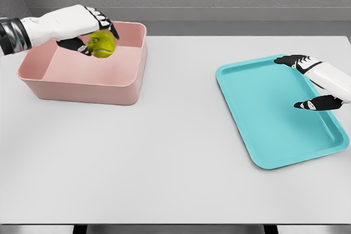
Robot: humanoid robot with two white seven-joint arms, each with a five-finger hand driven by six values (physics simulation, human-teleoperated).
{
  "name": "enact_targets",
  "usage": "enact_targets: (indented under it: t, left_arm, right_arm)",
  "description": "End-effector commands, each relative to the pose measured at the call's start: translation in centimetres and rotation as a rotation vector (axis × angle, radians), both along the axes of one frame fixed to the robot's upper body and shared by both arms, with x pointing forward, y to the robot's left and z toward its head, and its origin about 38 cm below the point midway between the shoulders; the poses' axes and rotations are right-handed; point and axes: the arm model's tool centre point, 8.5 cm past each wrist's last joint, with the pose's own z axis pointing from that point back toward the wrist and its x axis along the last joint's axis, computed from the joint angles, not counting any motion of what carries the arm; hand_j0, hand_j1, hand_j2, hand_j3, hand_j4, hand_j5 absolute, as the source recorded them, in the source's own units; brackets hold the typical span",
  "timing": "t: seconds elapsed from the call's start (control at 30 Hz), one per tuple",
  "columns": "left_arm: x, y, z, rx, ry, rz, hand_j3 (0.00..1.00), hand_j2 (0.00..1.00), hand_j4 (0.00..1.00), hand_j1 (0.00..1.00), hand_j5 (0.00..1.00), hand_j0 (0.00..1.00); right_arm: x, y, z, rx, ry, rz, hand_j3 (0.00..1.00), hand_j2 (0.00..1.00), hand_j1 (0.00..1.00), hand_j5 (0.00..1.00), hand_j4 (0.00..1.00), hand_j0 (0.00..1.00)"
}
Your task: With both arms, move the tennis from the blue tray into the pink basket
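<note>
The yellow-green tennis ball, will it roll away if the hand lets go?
The round yellow-green tennis ball would probably roll, but the left hand holds it over the pink plastic basket, whose walls should stop it. Its fuzzy surface likely grips well.

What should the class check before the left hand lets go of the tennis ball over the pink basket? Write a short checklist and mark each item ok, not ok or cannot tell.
1. Tennis ball held in left hand: ok.
2. Ball over the pink basket, inside its rim: ok.
3. Ball low enough not to bounce out: cannot tell.
4. Blue tray holds no ball: ok.
5. Right hand open over the tray, clear of the basket: ok.
</note>
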Motion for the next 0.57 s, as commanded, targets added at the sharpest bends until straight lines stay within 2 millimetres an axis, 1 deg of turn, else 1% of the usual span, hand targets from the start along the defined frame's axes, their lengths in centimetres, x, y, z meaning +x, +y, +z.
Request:
enact_targets:
  t: [0.0,0.07,0.13,0.17,0.23,0.3,0.37,0.4,0.5,0.53]
  left_arm:
    - [0.3,1.0,0.0,-0.026,0.009,0.031,1.00,1.00,1.00,1.00,1.00,1.00]
    - [0.3,1.2,0.1,-0.024,0.009,0.035,1.00,1.00,1.00,1.00,1.00,1.00]
    - [0.0,1.0,-0.1,-0.030,0.014,0.026,1.00,1.00,1.00,1.00,1.00,1.00]
    - [-0.1,1.8,-0.1,-0.021,0.015,0.040,1.00,1.00,1.00,1.00,1.00,1.00]
    - [-0.6,4.5,-0.2,0.009,0.023,0.091,1.00,1.00,1.00,1.00,1.00,1.00]
    - [-1.2,6.3,-0.5,-0.001,0.046,0.125,1.00,1.00,1.00,1.00,1.00,1.00]
    - [-1.9,8.5,-0.5,-0.013,0.066,0.167,1.00,1.00,1.00,1.00,1.00,1.00]
    - [-2.0,8.7,-0.5,-0.013,0.068,0.170,1.00,1.00,1.00,1.00,1.00,1.00]
    - [-2.6,10.8,0.0,-0.026,0.067,0.213,1.00,1.00,1.00,1.00,1.00,1.00]
    - [-2.6,11.1,0.2,-0.032,0.061,0.222,1.00,1.00,1.00,1.00,1.00,1.00]
  right_arm:
    - [0.0,0.0,0.1,0.008,0.000,-0.001,1.00,1.00,1.00,1.00,1.00,1.00]
    - [0.0,0.0,0.1,0.008,0.000,-0.001,1.00,1.00,1.00,1.00,1.00,1.00]
    - [0.0,0.0,0.1,0.008,0.000,-0.001,1.00,1.00,1.00,1.00,1.00,1.00]
    - [0.0,0.0,0.1,0.008,0.000,-0.001,1.00,1.00,1.00,1.00,1.00,1.00]
    - [0.0,0.0,0.0,0.008,0.002,-0.001,1.00,1.00,1.00,1.00,1.00,1.00]
    - [0.0,0.0,0.0,0.008,0.002,-0.001,1.00,1.00,1.00,1.00,1.00,1.00]
    - [0.0,0.0,0.0,0.008,0.002,-0.001,1.00,1.00,1.00,1.00,1.00,1.00]
    - [0.0,0.0,0.1,0.008,0.000,-0.001,1.00,1.00,1.00,1.00,1.00,1.00]
    - [0.0,-0.1,0.0,0.008,0.003,-0.002,1.00,1.00,1.00,1.00,1.00,1.00]
    - [0.0,-0.1,0.0,0.008,0.003,-0.002,1.00,1.00,1.00,1.00,1.00,1.00]
